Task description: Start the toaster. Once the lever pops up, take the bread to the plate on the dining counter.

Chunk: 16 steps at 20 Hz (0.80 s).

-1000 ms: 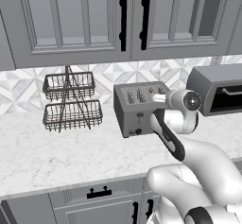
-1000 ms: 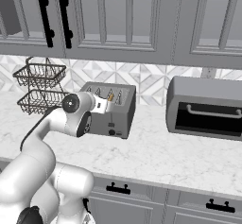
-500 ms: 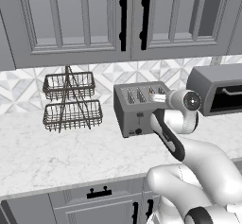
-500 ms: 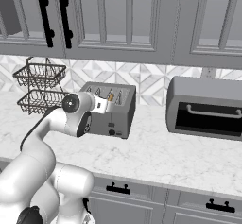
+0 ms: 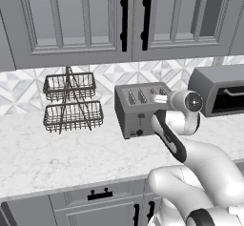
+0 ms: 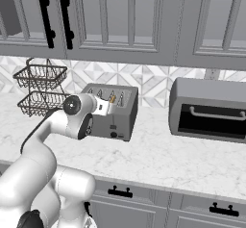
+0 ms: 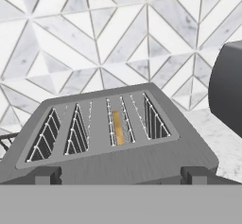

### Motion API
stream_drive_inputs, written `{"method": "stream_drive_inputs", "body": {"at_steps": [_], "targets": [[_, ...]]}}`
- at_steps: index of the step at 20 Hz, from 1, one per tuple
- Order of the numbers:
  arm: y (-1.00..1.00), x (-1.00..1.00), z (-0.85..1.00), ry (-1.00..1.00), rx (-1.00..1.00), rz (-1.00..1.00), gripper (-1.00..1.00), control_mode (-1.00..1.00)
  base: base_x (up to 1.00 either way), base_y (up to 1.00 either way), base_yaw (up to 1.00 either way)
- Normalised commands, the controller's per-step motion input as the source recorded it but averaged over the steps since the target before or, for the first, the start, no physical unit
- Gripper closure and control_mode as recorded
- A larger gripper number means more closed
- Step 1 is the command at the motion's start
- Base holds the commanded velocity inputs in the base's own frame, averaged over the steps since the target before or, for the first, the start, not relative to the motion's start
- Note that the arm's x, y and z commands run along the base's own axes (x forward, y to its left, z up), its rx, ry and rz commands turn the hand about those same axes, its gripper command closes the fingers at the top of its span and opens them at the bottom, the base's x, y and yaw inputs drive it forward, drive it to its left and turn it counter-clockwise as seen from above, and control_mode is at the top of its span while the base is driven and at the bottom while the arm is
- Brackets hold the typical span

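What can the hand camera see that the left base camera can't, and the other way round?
The hand view looks down into the slots of the boxy grey metal toaster and shows the pale tan bread slice standing in the third slot from the left. The left base view adds a two-tier dark wire basket, grey cabinet doors above, the white marble worktop and the toaster's front with its knobs. Both show the toaster, the tiled wall and the wider grey oven box.

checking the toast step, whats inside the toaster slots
In the toaster, the bread sits in the third slot from the left in the hand view, showing as a tan edge. The other three slots show bare wire guides. The slice's lower part is hidden.
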Motion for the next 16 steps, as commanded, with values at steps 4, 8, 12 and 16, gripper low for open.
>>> {"method": "stream_drive_inputs", "body": {"at_steps": [4,8,12,16], "targets": [[0.0,0.0,0.0,0.0,0.0,0.0,-1.0,-1.0,0.0,0.0,0.0],[0.0,0.0,0.0,0.0,0.0,0.0,-1.0,-1.0,0.0,0.0,0.0],[0.0,0.0,0.0,0.0,0.0,0.0,-1.0,-1.0,0.0,0.0,0.0],[0.0,0.0,0.0,0.0,0.0,0.0,-1.0,-1.0,0.0,0.0,0.0]]}}
